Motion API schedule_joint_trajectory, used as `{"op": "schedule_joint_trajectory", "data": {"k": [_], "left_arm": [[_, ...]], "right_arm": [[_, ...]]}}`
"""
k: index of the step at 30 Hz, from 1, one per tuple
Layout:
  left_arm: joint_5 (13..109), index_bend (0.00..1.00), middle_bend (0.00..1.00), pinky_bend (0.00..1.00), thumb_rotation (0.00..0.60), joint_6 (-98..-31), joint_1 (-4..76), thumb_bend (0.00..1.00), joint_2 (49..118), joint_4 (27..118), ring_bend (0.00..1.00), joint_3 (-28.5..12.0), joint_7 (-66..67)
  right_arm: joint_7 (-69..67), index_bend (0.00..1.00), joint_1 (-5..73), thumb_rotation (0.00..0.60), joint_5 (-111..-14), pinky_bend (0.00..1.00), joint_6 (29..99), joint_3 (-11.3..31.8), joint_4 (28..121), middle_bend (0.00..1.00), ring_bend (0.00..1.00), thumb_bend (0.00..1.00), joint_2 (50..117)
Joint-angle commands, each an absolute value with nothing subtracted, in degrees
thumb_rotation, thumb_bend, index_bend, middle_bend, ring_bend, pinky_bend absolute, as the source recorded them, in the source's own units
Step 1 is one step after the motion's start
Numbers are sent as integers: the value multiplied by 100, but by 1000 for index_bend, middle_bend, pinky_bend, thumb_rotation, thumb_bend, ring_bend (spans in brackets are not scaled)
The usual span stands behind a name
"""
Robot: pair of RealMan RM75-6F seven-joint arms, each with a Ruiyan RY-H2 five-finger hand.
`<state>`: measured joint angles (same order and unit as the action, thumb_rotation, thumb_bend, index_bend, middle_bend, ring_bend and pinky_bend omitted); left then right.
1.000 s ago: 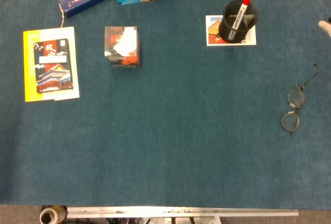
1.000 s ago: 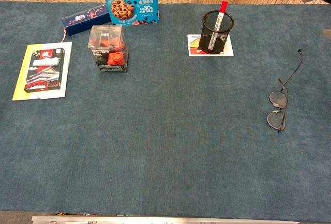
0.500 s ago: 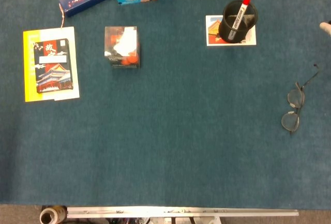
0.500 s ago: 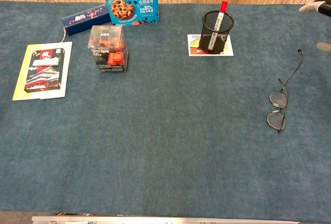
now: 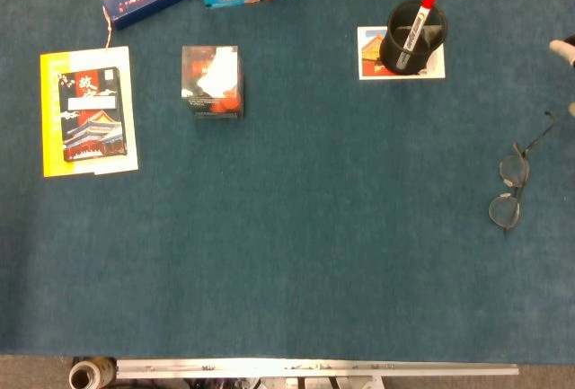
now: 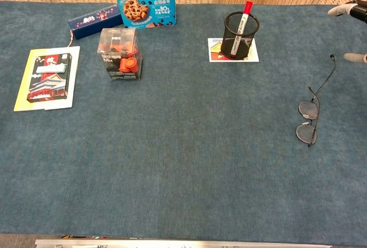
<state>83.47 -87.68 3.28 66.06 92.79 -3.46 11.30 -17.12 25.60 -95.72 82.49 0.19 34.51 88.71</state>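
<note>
The eyeglasses (image 6: 310,114) lie folded open on the blue cloth-covered table (image 6: 189,162), well to the right of and nearer the robot than the black mesh pen cup (image 6: 239,28), which stands on a picture card (image 6: 215,53) with a red-capped marker (image 6: 243,20) inside. Only the fingertips (image 6: 338,10) of the right hand (image 6: 351,26) show at the picture's right edge, just beyond the glasses' far temple tip, spread apart and holding nothing; the left hand is out of sight in both views.
</note>
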Motion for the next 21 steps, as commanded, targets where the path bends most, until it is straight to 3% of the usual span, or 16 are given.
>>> {"op": "schedule_joint_trajectory", "data": {"k": [1, 21], "left_arm": [[8345, 516, 528, 627, 600, -8764, 329, 521, 6607, 9279, 504, -344, 1136], [8335, 516, 528, 627, 600, -8770, 326, 521, 6581, 9293, 504, -354, 1098]], "right_arm": [[-1820, 238, 2549, 600, -9556, 290, 8294, 16, 3334, 304, 136, 114, 8960], [-2014, 238, 2624, 600, -9668, 291, 8462, -116, 3402, 308, 136, 113, 9128]]}}
